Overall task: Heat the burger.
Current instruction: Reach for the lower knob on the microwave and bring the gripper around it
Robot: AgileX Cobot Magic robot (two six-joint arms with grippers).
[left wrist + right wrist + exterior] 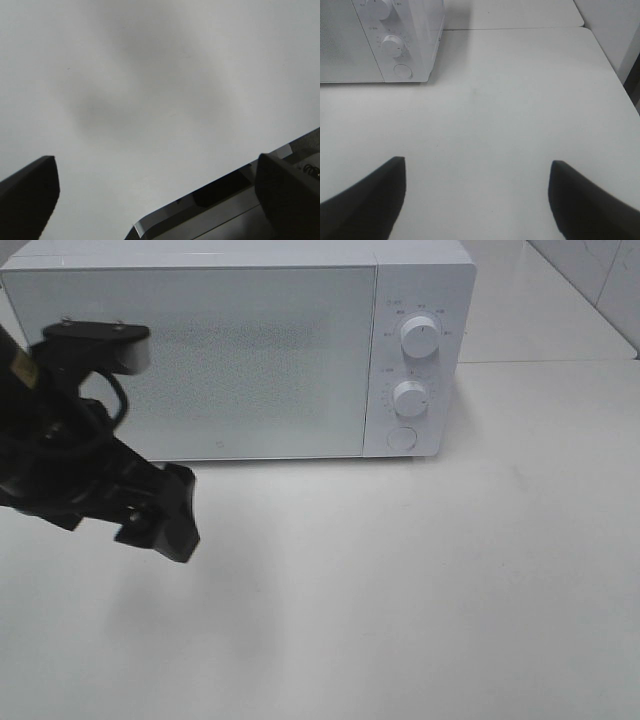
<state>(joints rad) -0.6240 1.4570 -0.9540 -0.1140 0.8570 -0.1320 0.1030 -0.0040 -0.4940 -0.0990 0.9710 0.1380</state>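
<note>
My left gripper [155, 160] hangs open and empty over the table [400, 590]. The microwave [240, 350] stands shut, its inside hidden; I cannot tell where the burger is. My right gripper [477, 162] is open, empty.

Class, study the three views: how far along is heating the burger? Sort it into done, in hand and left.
Done: the microwave door is shut. No burger shows anywhere, and whether it sits inside cannot be told. In hand: nothing; the left end effector and right end effector are both open and empty. Left: probably setting the dials.
</note>
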